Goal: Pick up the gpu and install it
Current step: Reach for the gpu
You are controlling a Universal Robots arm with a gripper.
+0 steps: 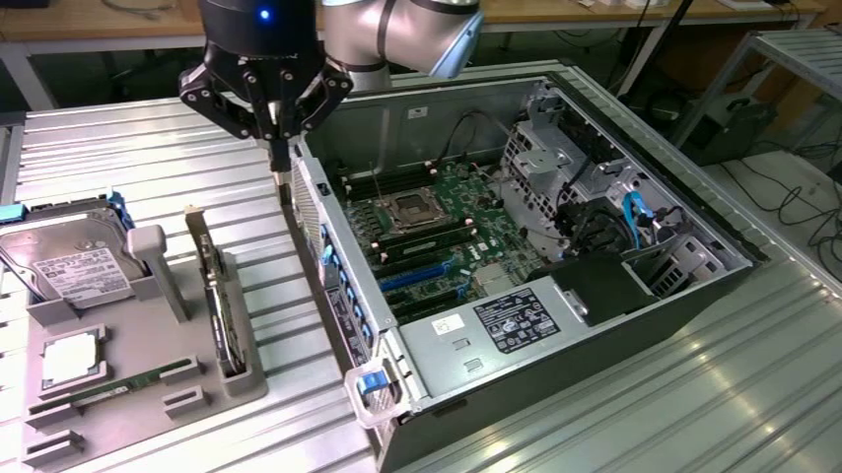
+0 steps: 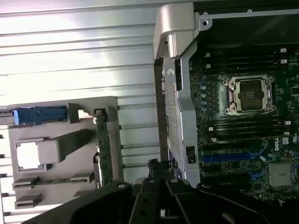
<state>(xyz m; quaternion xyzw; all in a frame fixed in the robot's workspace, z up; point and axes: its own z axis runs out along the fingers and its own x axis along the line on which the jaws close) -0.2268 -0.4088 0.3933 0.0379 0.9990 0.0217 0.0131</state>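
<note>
We look at a ribbed silver metal worktop (image 1: 158,168) (image 2: 70,56) in a workshop. Behind the pincer run pale wooden benches (image 1: 118,25). Beyond the worktop on the exterior view's right, loose cables (image 1: 790,197) lie on a grey floor.

The pincer (image 1: 279,169) (image 2: 153,167) hangs from the arm (image 1: 394,34) with its black fingers pressed together and nothing between them. Its tip points down, just beside the rim of the open computer case (image 1: 553,414) (image 2: 175,28) on the side that faces the grey tray (image 1: 145,394) (image 2: 60,112). We cannot tell whether the tip touches that rim.

The case lies open-side up on the worktop. On the far side of the pincer from the tray, lower down inside the case, sits the green motherboard (image 1: 455,241) (image 2: 243,154) with its bare processor socket (image 1: 405,210) (image 2: 251,93).

The gpu (image 1: 217,286) (image 2: 103,144) is below the pincer and well apart from it. It stands on edge in a slot of the grey tray, along the tray's side nearest the case. Farther from the pincer on the same tray rests a silver hard drive (image 1: 73,261) with a white label.
</note>
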